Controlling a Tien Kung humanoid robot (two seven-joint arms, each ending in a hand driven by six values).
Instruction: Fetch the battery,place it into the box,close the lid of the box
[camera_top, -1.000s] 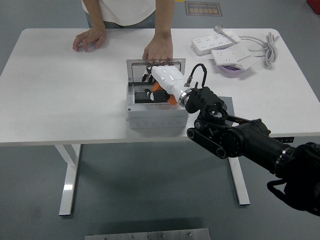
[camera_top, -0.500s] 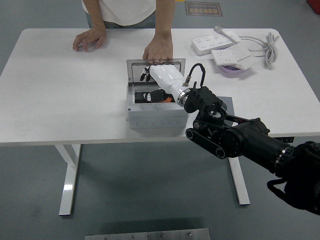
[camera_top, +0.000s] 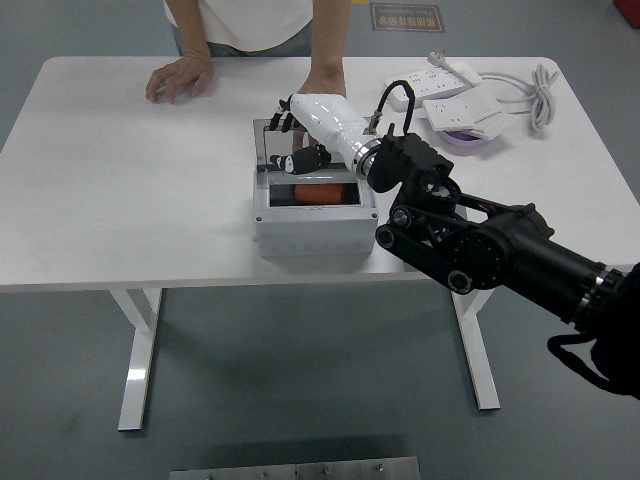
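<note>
In the head view, the grey rectangular plastic box (camera_top: 312, 213) stood near the front edge of the flat white table (camera_top: 110, 200), and everything else is placed from it. Its clear hinged lid (camera_top: 268, 140) stood raised at the box's far side, leaving the box open at the top. Inside the box lay the orange battery (camera_top: 318, 192), low in the cavity and toward the back wall. The robot's white five-fingered right hand (camera_top: 308, 118) hung above the far part of the box, at the level of the lid's top edge, on a black arm that reached in from the box's right. Its dark-tipped fingers (camera_top: 281, 117) were loosely curled and apart, pointing left past the lid, and held nothing; the thumb hung lower, over the open cavity, clear of the battery. Beyond the box, at the table's far side, a person in a white top stood with one hand (camera_top: 180, 77) resting flat on the table, well to the box's far left; the other forearm came down just behind the lid, its hand hidden by the robot's. Far right of the box lay white power strips (camera_top: 432, 88) with a coiled white cable (camera_top: 540, 90) and a small lilac bowl (camera_top: 462, 140).
</note>
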